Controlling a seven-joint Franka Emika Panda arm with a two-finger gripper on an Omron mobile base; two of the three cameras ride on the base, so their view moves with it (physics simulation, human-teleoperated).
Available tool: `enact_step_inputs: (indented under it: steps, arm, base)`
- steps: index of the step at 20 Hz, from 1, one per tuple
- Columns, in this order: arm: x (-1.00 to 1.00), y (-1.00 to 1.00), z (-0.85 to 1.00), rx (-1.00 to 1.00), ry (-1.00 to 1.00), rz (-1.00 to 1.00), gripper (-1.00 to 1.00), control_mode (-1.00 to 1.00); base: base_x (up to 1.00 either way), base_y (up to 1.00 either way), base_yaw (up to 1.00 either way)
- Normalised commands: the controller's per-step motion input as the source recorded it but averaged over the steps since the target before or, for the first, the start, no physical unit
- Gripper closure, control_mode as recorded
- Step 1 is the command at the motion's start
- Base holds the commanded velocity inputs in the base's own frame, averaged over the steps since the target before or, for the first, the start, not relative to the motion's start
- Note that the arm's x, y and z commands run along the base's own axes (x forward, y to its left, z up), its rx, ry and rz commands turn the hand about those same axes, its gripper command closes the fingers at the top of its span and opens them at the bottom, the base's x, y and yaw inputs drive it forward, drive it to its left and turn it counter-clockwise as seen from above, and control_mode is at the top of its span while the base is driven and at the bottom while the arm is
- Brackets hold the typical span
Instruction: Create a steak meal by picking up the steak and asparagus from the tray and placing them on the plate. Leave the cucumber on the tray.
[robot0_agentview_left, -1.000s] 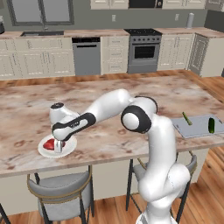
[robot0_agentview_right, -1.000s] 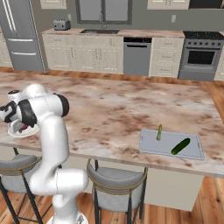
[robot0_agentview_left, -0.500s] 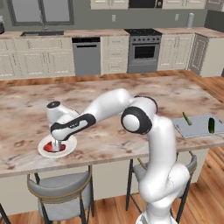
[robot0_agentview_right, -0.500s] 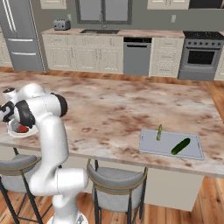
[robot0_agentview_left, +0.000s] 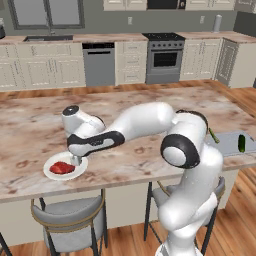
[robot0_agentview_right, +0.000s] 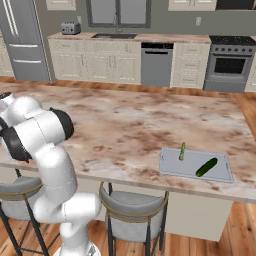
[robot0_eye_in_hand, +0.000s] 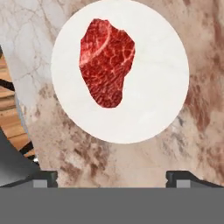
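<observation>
steak (robot0_agentview_left: 61, 167): it now lies flat on the plate (robot0_agentview_left: 80, 170), free of me; a second ago my claw was down on it, so this half of the meal is delivered.
plate: it sits near the left front edge of the counter (robot0_agentview_left: 130, 107), and in the hand view the meat rests left of its middle with bare white all round (robot0_eye_in_hand: 162, 78).
my claw (robot0_agentview_left: 76, 161): I have just let go and lifted a little; my fingertips (robot0_eye_in_hand: 43, 177) stand wide apart above the plate's rim with nothing between them.
asparagus (robot0_agentview_right: 182, 151): untouched, far off to my right on the tray (robot0_agentview_right: 220, 172), at its back left part.
cucumber (robot0_agentview_right: 206, 167): lying near the asparagus but apart from it, and it stays there.
what this means: I judge the long reach across to the asparagus comes next.
</observation>
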Motion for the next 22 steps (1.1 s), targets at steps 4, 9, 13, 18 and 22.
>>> enact_step_inputs:
  steps: [4, 9, 13, 18, 22]
  arm:
    - [-0.30, -1.00, 0.28, 0.12, -0.06, -0.29, -1.00, -1.00]
    - [-0.05, -1.00, 0.43, 0.15, -0.06, -0.28, -1.00, -1.00]
    - [0.00, -1.00, 0.42, 0.12, -0.05, -0.29, -1.00, -1.00]
    - [0.00, -1.00, 0.22, 0.03, 0.00, -0.33, -1.00, -1.00]
    - [0.00, -1.00, 0.14, 0.00, 0.00, -0.38, -1.00, -1.00]
  base:
    - [0.00, 0.00, 0.00]
    - [0.00, 0.00, 0.00]
    - [0.00, 0.00, 0.00]
    - [0.00, 0.00, 0.00]
    - [0.00, 0.00, 0.00]
